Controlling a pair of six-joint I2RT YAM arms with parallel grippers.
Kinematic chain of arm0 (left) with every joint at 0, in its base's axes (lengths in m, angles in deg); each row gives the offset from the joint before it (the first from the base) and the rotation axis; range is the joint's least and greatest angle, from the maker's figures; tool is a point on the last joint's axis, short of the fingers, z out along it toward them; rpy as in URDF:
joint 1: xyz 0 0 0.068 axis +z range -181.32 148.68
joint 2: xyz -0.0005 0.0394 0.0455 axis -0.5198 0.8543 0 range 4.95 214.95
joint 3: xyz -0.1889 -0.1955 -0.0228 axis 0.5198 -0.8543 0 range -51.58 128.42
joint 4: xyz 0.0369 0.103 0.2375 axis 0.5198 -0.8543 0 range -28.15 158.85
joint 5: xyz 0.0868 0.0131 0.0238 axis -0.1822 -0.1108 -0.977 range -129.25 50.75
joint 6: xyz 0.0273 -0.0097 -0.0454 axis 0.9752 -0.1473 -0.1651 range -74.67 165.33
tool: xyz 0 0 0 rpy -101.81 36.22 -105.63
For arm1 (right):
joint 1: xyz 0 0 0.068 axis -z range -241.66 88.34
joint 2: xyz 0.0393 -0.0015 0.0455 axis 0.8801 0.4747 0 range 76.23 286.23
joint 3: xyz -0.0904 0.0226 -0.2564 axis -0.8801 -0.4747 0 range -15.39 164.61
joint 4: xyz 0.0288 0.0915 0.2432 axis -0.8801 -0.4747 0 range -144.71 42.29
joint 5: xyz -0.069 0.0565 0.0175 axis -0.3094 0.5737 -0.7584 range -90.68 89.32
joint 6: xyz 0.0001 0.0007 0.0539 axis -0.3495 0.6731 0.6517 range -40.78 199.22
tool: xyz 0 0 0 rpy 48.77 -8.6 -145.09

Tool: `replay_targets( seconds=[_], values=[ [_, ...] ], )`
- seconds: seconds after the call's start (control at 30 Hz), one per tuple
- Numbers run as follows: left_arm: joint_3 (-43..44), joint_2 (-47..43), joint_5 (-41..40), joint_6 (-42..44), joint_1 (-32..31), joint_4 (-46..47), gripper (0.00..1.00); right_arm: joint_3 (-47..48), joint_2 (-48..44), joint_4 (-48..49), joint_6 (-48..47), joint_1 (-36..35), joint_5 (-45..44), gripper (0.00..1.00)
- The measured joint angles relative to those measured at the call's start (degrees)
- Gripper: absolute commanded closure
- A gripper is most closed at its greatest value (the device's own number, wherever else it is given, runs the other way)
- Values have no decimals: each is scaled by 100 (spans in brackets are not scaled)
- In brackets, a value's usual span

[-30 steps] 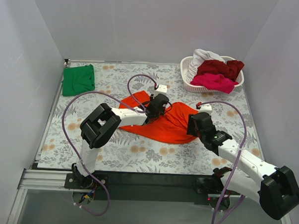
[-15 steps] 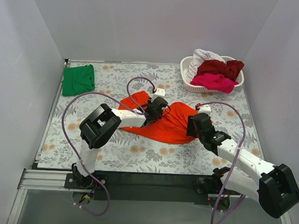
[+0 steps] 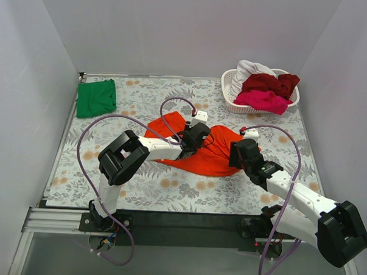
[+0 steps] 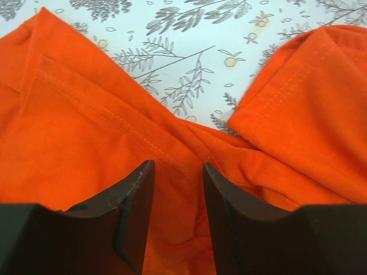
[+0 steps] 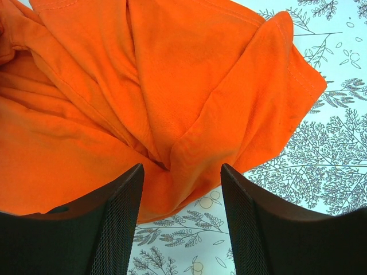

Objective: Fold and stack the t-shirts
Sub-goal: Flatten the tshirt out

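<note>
Left gripper (image 4: 176,195) jaws part-open straddling a fold of the orange shirt (image 3: 210,152), right gripper (image 5: 180,197) half open over its edge, nothing gripped.

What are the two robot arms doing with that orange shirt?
Both arms are working on the orange-red t-shirt, which lies crumpled, not folded, in the middle of the table. The left gripper and the right gripper are both open, with cloth between their fingers. A green t-shirt already sits folded in the far left corner. More shirts wait in the white basket at the far right.
</note>
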Motion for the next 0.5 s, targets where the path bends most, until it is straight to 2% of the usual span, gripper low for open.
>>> replay_targets(
  seconds=[0.17,0.5],
  values=[
    [-2,0,-278,-61,4,-61,64,-13,0,4,0,0,15,49],
    [-186,-2,-96,-118,4,-57,64,-83,2,7,2,0,101,49]
  ],
)
